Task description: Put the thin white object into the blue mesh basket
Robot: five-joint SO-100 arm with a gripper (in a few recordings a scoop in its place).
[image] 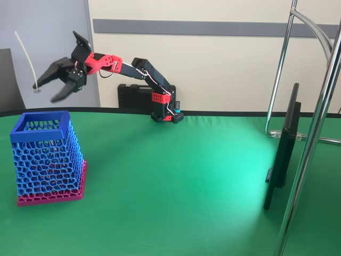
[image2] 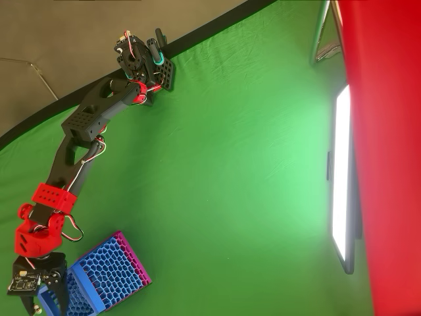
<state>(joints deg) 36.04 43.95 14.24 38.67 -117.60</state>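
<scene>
The blue mesh basket (image: 45,154) stands on its magenta base at the left of the green cloth, its open rim (image: 40,122) facing up. My gripper (image: 45,93) hangs high above it at the end of the outstretched arm, with the jaws wide apart. The thin white object (image: 25,56) stands nearly upright in the air left of the gripper. Its dark lower tip is at the upper fingertip (image: 37,85); I cannot tell whether they touch. In the overhead view the gripper (image2: 39,299) sits over the basket's (image2: 112,273) left side at the bottom left corner.
A black case (image: 136,96) lies behind the arm's base (image: 166,114). A flat panel (image: 282,149) stands edge-on at the right beside chrome stand tubes (image: 314,133). Open green cloth (image: 170,181) spreads between basket and panel.
</scene>
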